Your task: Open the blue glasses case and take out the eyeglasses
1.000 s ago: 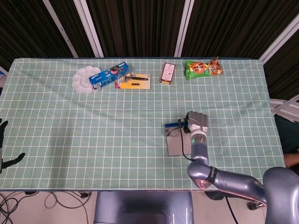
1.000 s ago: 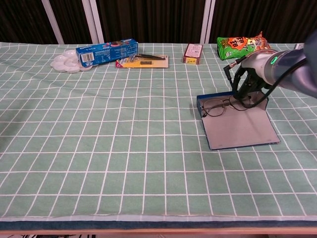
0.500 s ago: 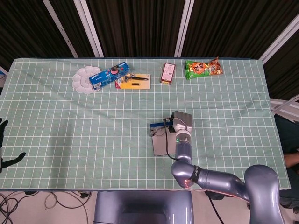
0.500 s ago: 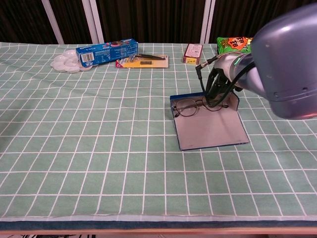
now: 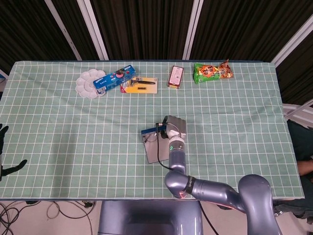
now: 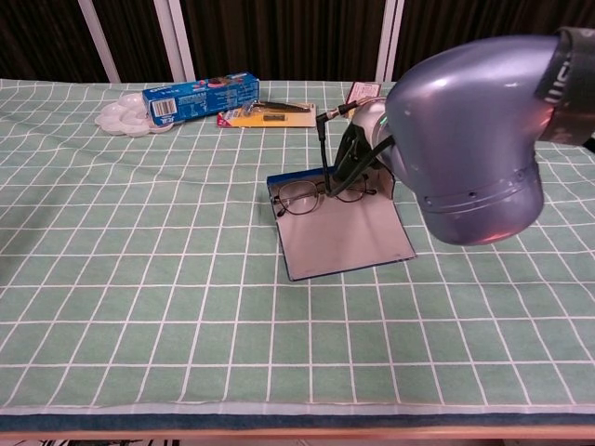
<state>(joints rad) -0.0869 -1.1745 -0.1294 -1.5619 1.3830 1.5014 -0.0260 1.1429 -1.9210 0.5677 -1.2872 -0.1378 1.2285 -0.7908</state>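
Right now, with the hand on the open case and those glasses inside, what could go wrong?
The right hand grips the back edge of the open blue glasses case while the eyeglasses sit in it. Over the past second the case slid left across the table with the hand, so the hand may drag it along again instead of lifting the glasses free. The hold looks to be on the case's back edge, not the glasses, so they might slip out or twist. The arm blocks much of the chest view, hiding the grip.
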